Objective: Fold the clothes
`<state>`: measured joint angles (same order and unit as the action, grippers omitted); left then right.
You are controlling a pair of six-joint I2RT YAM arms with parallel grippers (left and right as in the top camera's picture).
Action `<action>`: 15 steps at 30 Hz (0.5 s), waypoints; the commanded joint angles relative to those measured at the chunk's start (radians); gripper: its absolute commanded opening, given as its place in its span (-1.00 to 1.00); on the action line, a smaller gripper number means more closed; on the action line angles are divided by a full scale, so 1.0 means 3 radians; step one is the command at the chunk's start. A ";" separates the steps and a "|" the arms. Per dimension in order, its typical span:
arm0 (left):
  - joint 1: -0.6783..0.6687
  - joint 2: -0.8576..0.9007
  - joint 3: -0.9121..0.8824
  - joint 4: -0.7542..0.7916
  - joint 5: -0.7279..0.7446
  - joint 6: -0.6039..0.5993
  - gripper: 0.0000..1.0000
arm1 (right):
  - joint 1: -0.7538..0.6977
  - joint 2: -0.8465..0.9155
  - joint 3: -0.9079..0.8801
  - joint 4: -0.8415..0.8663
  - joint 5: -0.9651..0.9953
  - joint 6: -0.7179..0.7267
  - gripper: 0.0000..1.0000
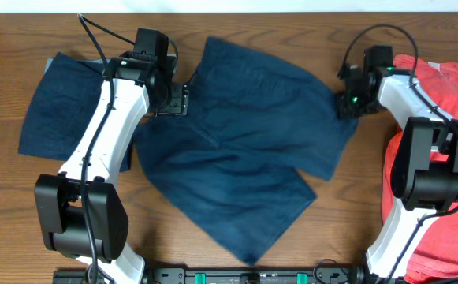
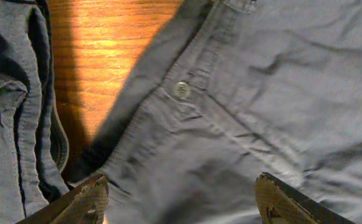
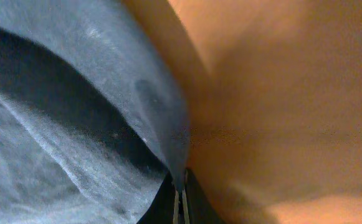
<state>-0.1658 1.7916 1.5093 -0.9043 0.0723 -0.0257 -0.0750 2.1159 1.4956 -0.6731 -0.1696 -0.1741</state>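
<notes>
navy shorts lie spread across the centre of the overhead frame on a wood table, one leg crossing the other at a slant toward bottom centre. no neat fold shows yet.

left gripper sits at the upper-left edge of the shorts, by the waistband. in the left wrist view its jaws are wide apart w/ nothing between them, hovering over the waistband and its button.

right gripper is at the right edge of the shorts. in the right wrist view its jaws are closed together, pinching a thin edge of the blue cloth.

second navy garment lies flat at the left, partly under the left arm; can't tell if it's properly folded. red cloth lies at the far right.

judgement: task looks early, approx. the shorts need straightening, then folding.
</notes>
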 commanded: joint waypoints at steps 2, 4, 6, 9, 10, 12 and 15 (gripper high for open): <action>0.0009 0.0033 -0.0047 0.0011 -0.0004 -0.0003 0.53 | -0.0127 0.0003 0.0532 0.0289 0.0191 0.0221 -0.93; 0.0009 0.0033 -0.0047 0.0018 -0.0004 -0.0003 0.53 | -0.0141 0.0003 0.0692 0.0361 0.0188 0.0322 0.09; 0.0009 0.0033 -0.0047 0.0015 -0.0004 -0.0003 0.53 | -0.0146 0.0003 0.0837 0.0309 0.0188 0.0393 0.37; 0.0009 0.0033 -0.0047 -0.0023 -0.0004 -0.0003 0.53 | -0.0142 -0.0036 0.1064 -0.0093 0.0134 0.0392 0.40; 0.0009 0.0033 -0.0047 -0.0038 -0.0004 -0.0003 0.53 | -0.0140 -0.0058 0.1119 -0.0252 0.0090 0.0392 0.37; 0.0009 0.0033 -0.0047 -0.0067 -0.0004 -0.0001 0.53 | -0.0139 -0.0148 0.1217 -0.0670 -0.0103 0.0392 0.30; 0.0009 0.0033 -0.0047 -0.0070 -0.0004 -0.0003 0.52 | -0.0139 -0.0277 0.1230 -0.1176 -0.0476 0.0422 0.25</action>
<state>-0.1658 1.7916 1.5089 -0.9195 0.0719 -0.0257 -0.1158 2.1021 1.8381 -0.9482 -0.1856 -0.0723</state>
